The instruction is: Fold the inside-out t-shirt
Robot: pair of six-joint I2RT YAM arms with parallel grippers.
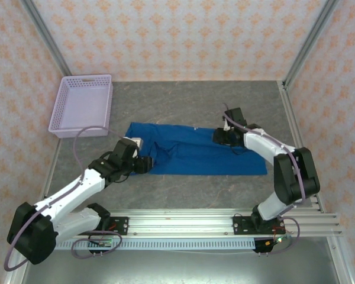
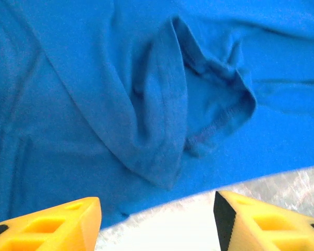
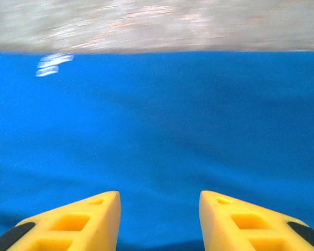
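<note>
T-shirt point(image 1: 195, 158) lies flat on the counter point(image 1: 189, 100), mid-workspace, spread as a long blue strip running left-right. Lavender mesh basket point(image 1: 83, 105) sits at the far left corner, apart from the shirt.

Left pincer point(image 1: 143, 164) is at the shirt's left end, at its near edge. Wrist view: left pincer point(image 2: 157, 222) is spread, yellow fingers point(image 2: 52, 225) apart, nothing between them, bare counter showing in the gap. Ahead of it a sleeve point(image 2: 209, 99) lies rumpled on the shirt body, hem stitching visible, with a fold of cloth beside it.

Right pincer point(image 1: 223, 136) is over the shirt's far edge, right of centre. Wrist view: right pincer point(image 3: 159, 219) is spread too, low over smooth blue cloth, gripping nothing I can see. Shirt edge and grey counter lie beyond it, blurred. There's a small white mark point(image 3: 53, 64) near that edge, can't tell what it is.
</note>
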